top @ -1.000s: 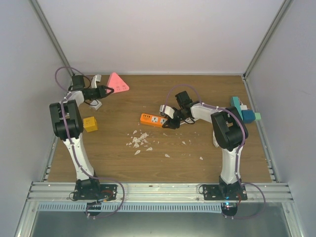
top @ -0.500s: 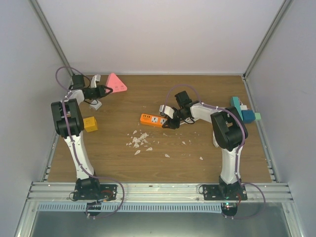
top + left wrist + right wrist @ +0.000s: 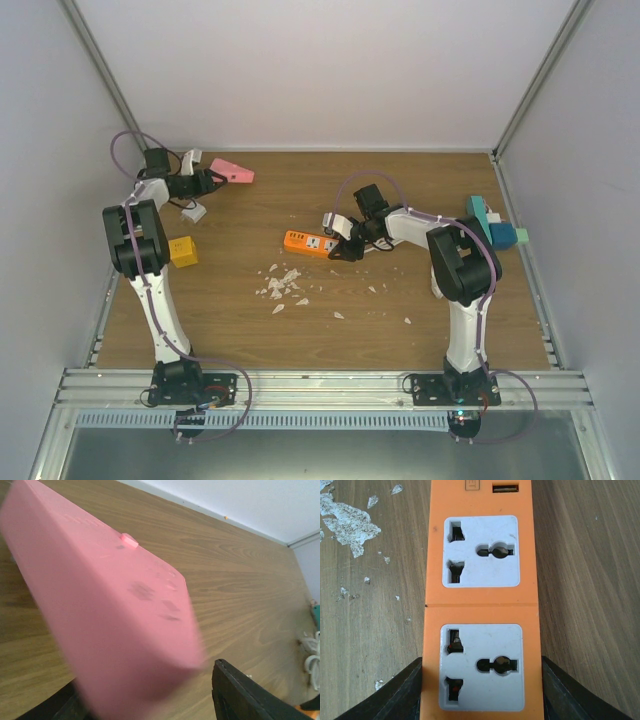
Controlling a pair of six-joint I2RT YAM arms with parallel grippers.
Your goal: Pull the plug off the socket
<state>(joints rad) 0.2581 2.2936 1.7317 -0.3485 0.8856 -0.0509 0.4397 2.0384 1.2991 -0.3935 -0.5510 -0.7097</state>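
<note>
right gripper (image 3: pixel 347 247) clamps the orange socket strip (image 3: pixel 480 605), visible sockets (image 3: pixel 481 551) empty; well left of it, i cannot tell if the left gripper (image 3: pixel 212 180) holds the blurred pink block (image 3: pixel 110 605), which may tumble if loose.

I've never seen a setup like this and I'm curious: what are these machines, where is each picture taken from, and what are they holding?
Two robot arms are bolted to a table, each ending in a two-finger gripper. One camera looks down from above; one rides on each wrist. The right gripper clamps an orange strip of sockets, both visible ones empty. A blurred pink block sits between the fingers of the left gripper; gripped or not, I cannot tell. A yellow cube, teal blocks and white crumbs lie around.
</note>
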